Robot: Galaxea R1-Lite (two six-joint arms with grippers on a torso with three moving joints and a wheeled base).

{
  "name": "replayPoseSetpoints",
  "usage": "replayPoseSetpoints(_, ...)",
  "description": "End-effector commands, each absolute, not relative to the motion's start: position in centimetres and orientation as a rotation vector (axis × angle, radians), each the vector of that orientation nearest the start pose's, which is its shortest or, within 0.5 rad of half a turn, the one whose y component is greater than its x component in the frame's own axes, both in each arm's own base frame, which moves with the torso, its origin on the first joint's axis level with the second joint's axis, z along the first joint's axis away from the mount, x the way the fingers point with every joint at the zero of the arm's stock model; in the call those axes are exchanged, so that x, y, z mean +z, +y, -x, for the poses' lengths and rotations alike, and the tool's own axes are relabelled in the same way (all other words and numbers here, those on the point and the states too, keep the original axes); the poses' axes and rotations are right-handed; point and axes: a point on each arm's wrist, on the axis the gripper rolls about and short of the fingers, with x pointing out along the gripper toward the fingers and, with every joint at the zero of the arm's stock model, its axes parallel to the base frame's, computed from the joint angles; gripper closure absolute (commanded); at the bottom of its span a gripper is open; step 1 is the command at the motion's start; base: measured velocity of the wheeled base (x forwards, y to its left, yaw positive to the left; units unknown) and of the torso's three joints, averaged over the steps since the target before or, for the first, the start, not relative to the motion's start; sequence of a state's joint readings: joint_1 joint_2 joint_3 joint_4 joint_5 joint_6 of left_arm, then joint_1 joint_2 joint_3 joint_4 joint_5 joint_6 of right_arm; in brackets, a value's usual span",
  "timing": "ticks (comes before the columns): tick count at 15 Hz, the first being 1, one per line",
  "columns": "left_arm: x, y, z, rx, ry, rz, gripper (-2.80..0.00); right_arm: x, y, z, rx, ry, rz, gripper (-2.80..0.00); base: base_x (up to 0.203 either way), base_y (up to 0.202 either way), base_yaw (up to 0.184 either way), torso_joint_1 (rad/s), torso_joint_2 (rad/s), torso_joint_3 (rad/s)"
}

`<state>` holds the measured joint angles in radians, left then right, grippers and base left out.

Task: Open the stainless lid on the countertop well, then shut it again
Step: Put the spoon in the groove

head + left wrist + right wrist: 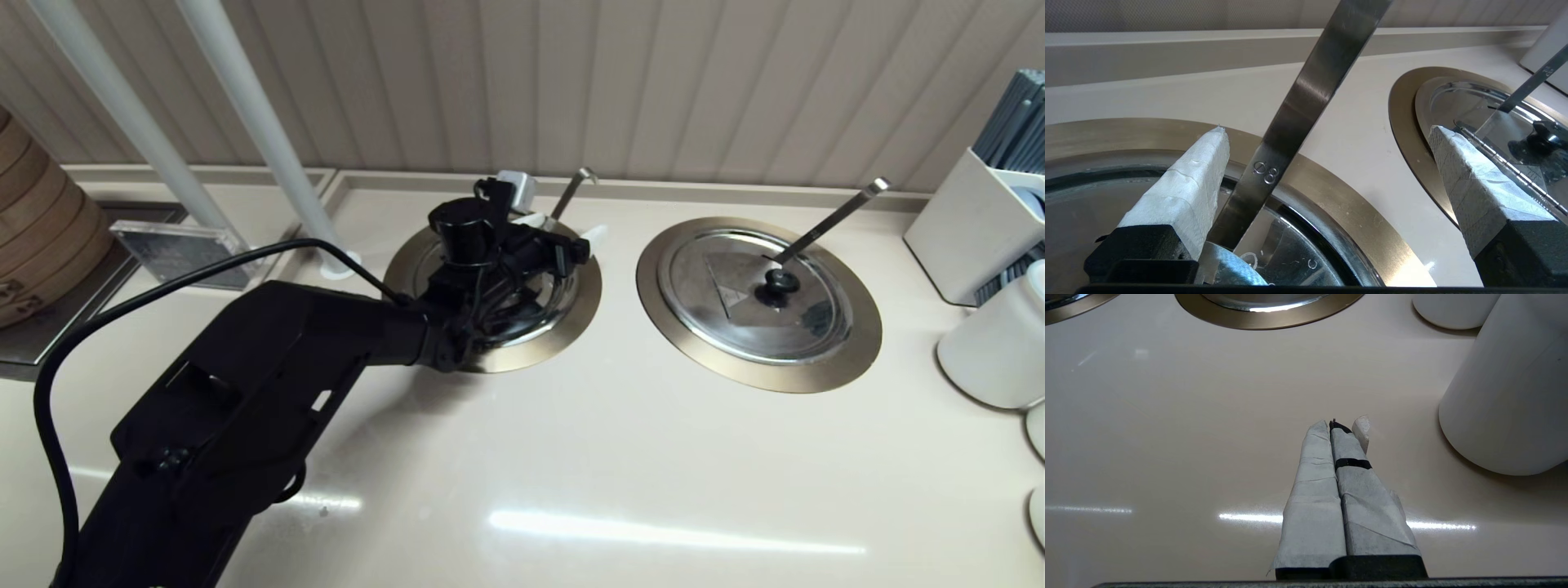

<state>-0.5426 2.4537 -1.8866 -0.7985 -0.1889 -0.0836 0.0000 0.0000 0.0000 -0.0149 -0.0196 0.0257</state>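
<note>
Stainless lid sits on countertop well, ladle handle rising between spread fingers of left gripper. Right gripper clenched empty over counter.

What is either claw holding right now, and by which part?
Nothing. The left claw is open over the stainless lid, its fingers straddling the ladle handle without touching. The right claw is shut on nothing above the counter.
</note>
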Motion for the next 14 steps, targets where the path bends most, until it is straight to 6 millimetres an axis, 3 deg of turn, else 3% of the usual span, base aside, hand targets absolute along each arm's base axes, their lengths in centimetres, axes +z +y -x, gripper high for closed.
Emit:
replayPoseSetpoints(1,17.4,-27.4,-44.6,-0.741,-0.193,0.120,-2.80,7.6,0.0,2.2,-0.020,-0.011,-0.026,0.00,0.000,0.000,0.000,0.000,0.00,0.000)
replayPoseSetpoints(14,17.4,-28.3,-42.9,-0.811,-0.159,0.113,-2.80,7.6,0.0,2.2,-0.020,-0.011,-0.026,0.00,0.000,0.000,0.000,0.000,0.00,0.000)
